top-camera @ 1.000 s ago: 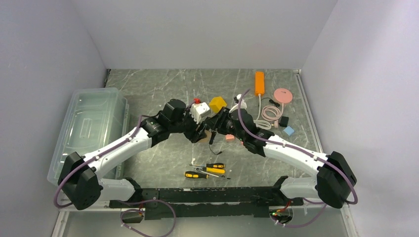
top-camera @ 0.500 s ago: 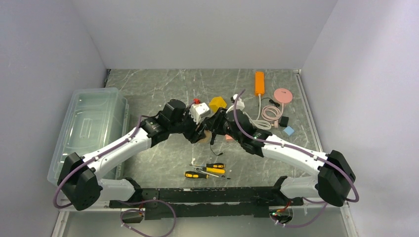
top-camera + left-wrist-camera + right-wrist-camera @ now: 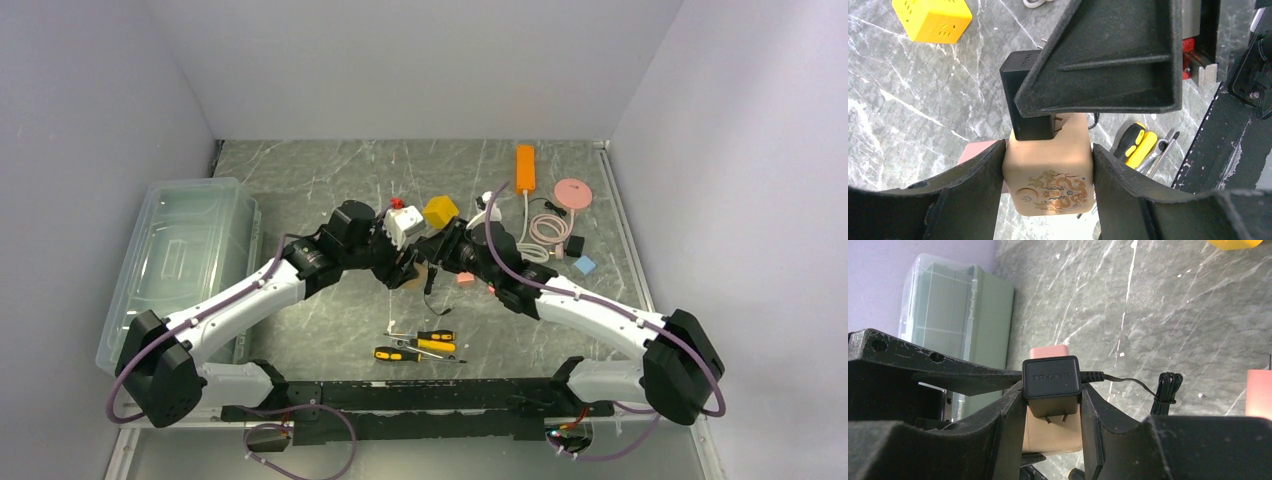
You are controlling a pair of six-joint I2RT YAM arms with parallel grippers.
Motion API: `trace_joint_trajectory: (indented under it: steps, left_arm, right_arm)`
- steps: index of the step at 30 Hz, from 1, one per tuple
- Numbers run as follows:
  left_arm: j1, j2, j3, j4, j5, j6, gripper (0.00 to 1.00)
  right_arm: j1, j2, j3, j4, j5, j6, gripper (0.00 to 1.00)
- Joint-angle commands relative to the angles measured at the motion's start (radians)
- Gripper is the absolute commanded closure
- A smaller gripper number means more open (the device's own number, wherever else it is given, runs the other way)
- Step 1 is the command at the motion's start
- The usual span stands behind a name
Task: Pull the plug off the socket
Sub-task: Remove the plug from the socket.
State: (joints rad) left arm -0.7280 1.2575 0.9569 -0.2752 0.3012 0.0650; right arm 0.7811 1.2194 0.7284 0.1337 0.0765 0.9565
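Two opposed grips: left fingers clamped on tan socket, right fingers clamped on black plug at socket's 12 o'clock, prongs partly showing; pull judged straight toward 12.

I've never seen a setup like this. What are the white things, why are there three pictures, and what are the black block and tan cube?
The white things are two robot arms, the left arm and the right arm, bolted to the near edge of a table. The wide picture comes from a fixed camera above and behind them. Each close-up comes from a small camera on one wrist, so you see that arm's own black fingers.

The left gripper is shut on the tan cube, a socket. The right gripper clamps the black plug sitting in it, with its metal prongs partly showing.

Lying around are a clear plastic box, screwdrivers, a yellow cube, an orange bar, a pink disc and a coiled cable.
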Motion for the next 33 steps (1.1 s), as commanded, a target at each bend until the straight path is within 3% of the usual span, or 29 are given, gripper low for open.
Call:
trace_joint_trajectory:
  steps: [1,9,15,26,33]
  left_arm:
    - [0.024,-0.028,0.013,0.057,-0.055,-0.018,1.0]
    - [0.061,-0.044,0.005,0.081,-0.017,-0.053,1.0]
    - [0.07,-0.05,0.0,0.087,-0.007,-0.055,1.0]
    - [0.068,-0.043,0.003,0.08,-0.003,-0.041,1.0]
    - [0.069,-0.03,0.009,0.074,-0.003,-0.047,1.0]
  right_arm:
    - [0.033,-0.049,0.002,0.016,0.106,-0.069,1.0]
    - [0.125,-0.037,0.045,-0.055,0.275,-0.202,1.0]
    - [0.127,-0.061,0.027,-0.066,0.291,-0.163,1.0]
    - [-0.091,-0.098,-0.072,0.087,-0.114,0.043,1.0]
    - [-0.093,-0.108,-0.064,0.056,-0.086,0.02,1.0]
